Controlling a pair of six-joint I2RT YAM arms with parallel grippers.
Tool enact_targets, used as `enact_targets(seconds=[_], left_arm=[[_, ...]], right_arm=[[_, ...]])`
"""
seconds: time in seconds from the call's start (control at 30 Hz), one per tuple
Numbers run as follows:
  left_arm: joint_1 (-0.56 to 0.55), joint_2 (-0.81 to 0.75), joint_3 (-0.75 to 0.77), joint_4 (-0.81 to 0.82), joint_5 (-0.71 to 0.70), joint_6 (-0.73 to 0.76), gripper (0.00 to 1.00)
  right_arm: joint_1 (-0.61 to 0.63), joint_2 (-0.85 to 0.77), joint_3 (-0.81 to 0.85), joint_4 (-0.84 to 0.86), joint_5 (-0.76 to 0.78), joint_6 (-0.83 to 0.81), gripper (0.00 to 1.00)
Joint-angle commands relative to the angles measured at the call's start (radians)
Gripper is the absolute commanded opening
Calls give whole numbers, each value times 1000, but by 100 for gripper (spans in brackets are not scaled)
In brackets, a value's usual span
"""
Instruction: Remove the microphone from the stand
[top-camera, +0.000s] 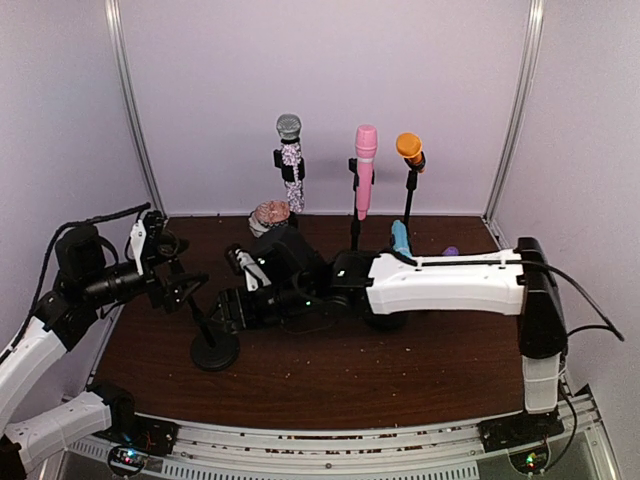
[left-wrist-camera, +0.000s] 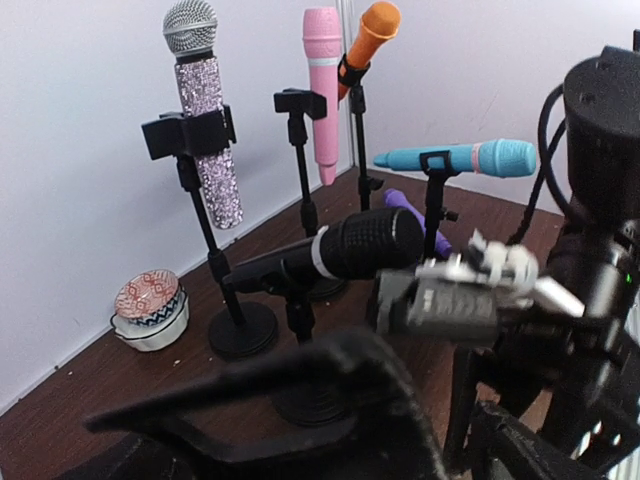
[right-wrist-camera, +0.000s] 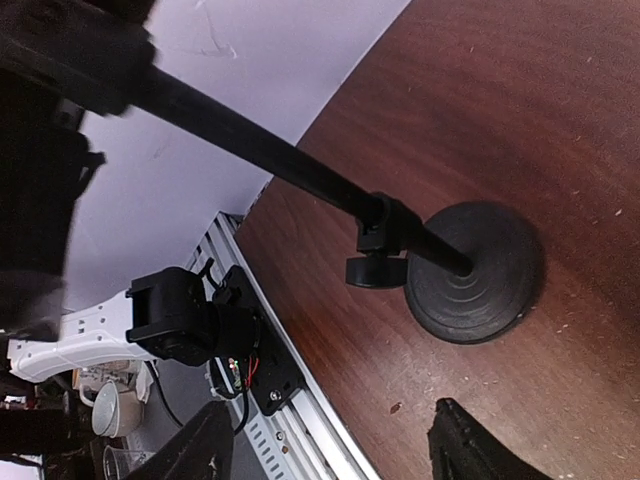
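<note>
Six microphones, five stands and one stack of small bowls (top-camera: 268, 215) can be counted. At the far left, the left end effector (top-camera: 183, 285) is released, its fingers apart and holding nothing. Just ahead of it, clear of those fingers, the black microphone (left-wrist-camera: 350, 247) lies nearly level in the clip of its stand (top-camera: 215, 350), near the front left of the worktop (top-camera: 400, 370). The right end effector (right-wrist-camera: 330, 410) hangs beside that stand's pole, above its round base, also spread and gripping nothing; whether it touches the microphone's head cannot be told. Along the back, left to right: the glitter microphone (top-camera: 290, 160) upright in a stand; the pink microphone (top-camera: 365, 165) upright; the orange microphone (top-camera: 409, 148) tilted on its stand; the blue microphone (left-wrist-camera: 465, 158) level on a stand; the purple microphone (left-wrist-camera: 402, 204), mostly hidden.
</note>
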Motion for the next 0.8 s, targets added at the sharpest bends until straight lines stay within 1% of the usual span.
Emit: enact_targets(seconds=[0.0, 0.07, 0.2, 0.37, 0.43, 0.5, 0.63, 0.77], left_arm=[[11, -7, 75, -98, -49, 71, 98], [13, -4, 95, -152, -39, 87, 98], [17, -9, 136, -237, -38, 111, 98], [34, -5, 224, -413, -35, 189, 98], [45, -13, 244, -452, -21, 201, 98], [51, -29, 239, -458, -11, 201, 98], [54, -50, 231, -474, 9, 213, 97], [56, -49, 247, -501, 18, 231, 96]], right_arm=[[-7, 112, 88, 60, -144, 54, 68], [-15, 157, 111, 109, -191, 90, 68], [-27, 220, 141, 185, -233, 152, 64], [-47, 266, 144, 303, -249, 235, 57], [-54, 285, 150, 332, -246, 260, 54], [-58, 307, 168, 344, -242, 276, 50], [-65, 349, 207, 370, -224, 310, 41], [-68, 374, 228, 377, -213, 332, 35]])
